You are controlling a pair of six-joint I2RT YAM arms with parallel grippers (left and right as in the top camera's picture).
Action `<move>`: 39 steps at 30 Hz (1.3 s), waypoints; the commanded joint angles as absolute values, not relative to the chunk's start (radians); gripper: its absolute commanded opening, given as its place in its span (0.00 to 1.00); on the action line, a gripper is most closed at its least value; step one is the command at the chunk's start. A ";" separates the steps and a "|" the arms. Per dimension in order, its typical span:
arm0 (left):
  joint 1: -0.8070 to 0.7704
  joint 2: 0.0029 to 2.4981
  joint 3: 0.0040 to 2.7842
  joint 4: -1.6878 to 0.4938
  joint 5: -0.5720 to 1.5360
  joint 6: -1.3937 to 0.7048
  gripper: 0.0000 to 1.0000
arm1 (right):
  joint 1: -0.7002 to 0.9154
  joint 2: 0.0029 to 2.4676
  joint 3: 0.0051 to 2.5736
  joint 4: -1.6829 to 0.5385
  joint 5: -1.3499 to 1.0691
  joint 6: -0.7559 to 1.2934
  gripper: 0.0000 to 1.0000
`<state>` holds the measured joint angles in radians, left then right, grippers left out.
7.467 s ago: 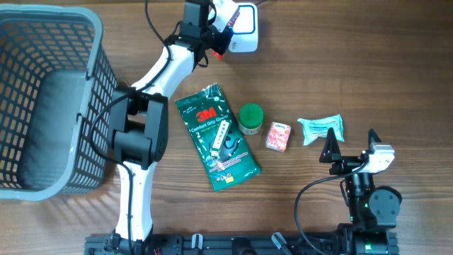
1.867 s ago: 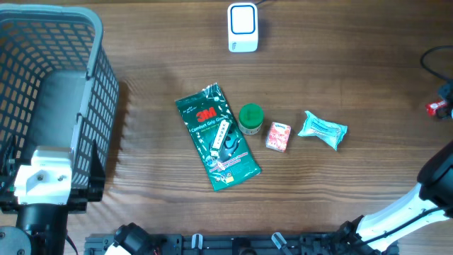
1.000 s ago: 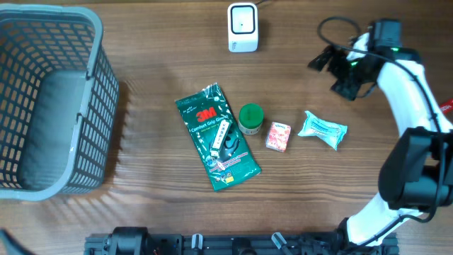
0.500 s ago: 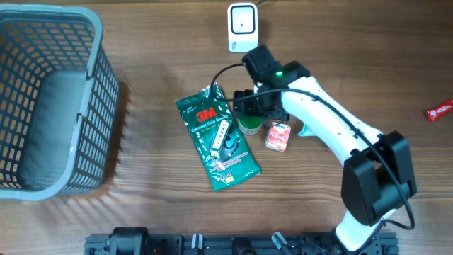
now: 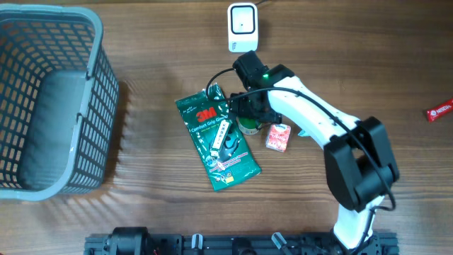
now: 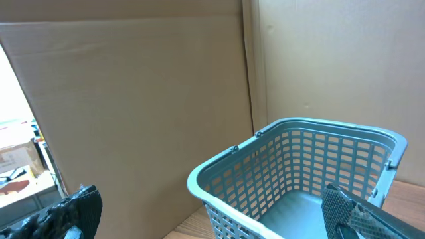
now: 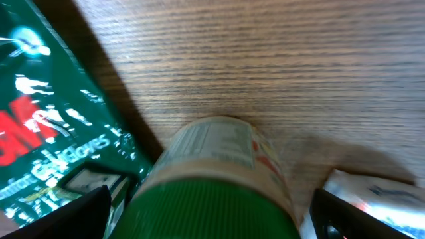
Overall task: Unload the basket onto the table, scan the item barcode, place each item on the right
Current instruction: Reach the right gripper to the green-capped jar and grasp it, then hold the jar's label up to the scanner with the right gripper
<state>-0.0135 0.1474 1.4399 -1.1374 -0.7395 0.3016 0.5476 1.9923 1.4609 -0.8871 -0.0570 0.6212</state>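
A small jar with a green lid (image 5: 249,127) stands mid-table between a green 3M package (image 5: 216,142) and a small red box (image 5: 278,137). My right gripper (image 5: 246,113) is down over the jar. In the right wrist view the lid (image 7: 212,199) fills the space between the two black fingers (image 7: 86,212), and the right gripper (image 7: 212,216) is open with a gap on each side. The white scanner (image 5: 243,27) sits at the far edge. My left gripper (image 6: 212,219) is open and empty, out of the overhead view.
A grey basket (image 5: 49,99) stands at the left, and the left wrist view shows its rim (image 6: 292,129) in front of a cardboard wall. A red wrapper (image 5: 439,110) lies at the right edge. The right arm hides most of the blue packet.
The right arm swung from the far right of the table to the middle. It has settled lower and slightly left, over the green-lidded jar. The red wrapper has moved to the right edge.
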 commanded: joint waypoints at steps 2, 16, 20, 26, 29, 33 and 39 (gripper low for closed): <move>-0.008 0.140 1.439 -1.136 -0.746 0.310 1.00 | 0.553 2.054 1.480 -0.881 -0.090 0.628 0.90; -0.008 0.140 1.439 -1.136 -0.746 0.310 1.00 | 0.553 2.082 1.480 -0.861 -0.145 0.640 0.77; -0.008 0.140 1.439 -1.136 -0.746 0.310 1.00 | 0.552 2.120 1.480 -0.888 -0.182 0.665 0.79; -0.008 0.140 1.439 -1.136 -0.746 0.310 1.00 | 0.542 2.137 1.480 -0.894 -0.270 0.684 0.53; -0.008 0.140 1.439 -1.136 -0.746 0.310 1.00 | 0.502 2.136 1.480 -0.949 -0.458 0.680 0.53; -0.008 0.140 1.439 -1.136 -0.746 0.310 1.00 | 0.403 2.136 1.480 -1.078 -0.770 0.566 0.50; -0.008 0.140 1.439 -1.136 -0.746 0.310 1.00 | 0.258 2.136 1.481 -1.289 -0.937 0.405 0.50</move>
<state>-0.0135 0.1474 1.4399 -1.1378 -0.7395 0.3016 0.2787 2.1265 1.4807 -1.2396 -0.8310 0.4915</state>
